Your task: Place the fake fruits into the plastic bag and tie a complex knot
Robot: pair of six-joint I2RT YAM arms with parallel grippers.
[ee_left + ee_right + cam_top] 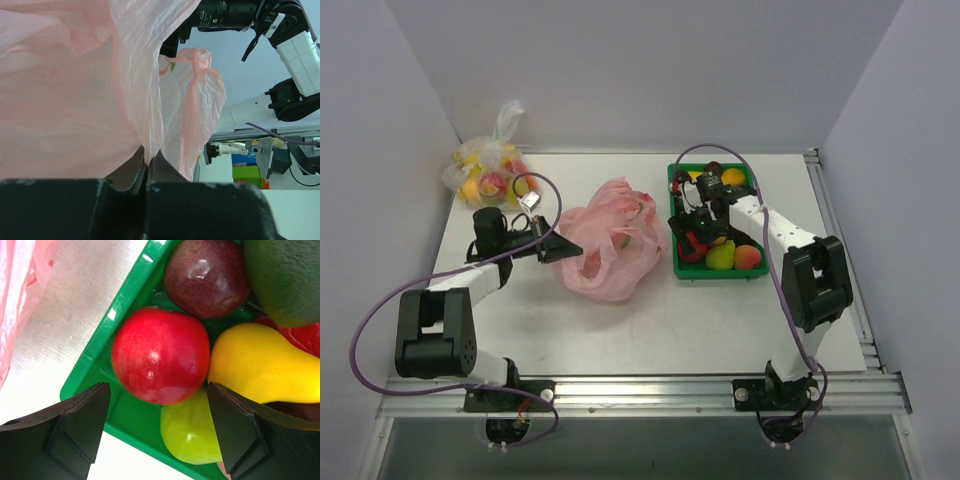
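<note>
1. No text, brand, number or sign can be read in any of the three views.
2. Left wrist view: the black motor housing (225, 12) along the top edge carries a few small white and green marks near its left end. They look like printed characters, but they are too small and blurred to make out.
3. Same view, far background: a blue box (244, 160) sits on top of a green box (246, 176). The blue one shows pale patches that may be print — illegible.
4. Top external and right wrist views — no lettering is legible on anything.
</note>
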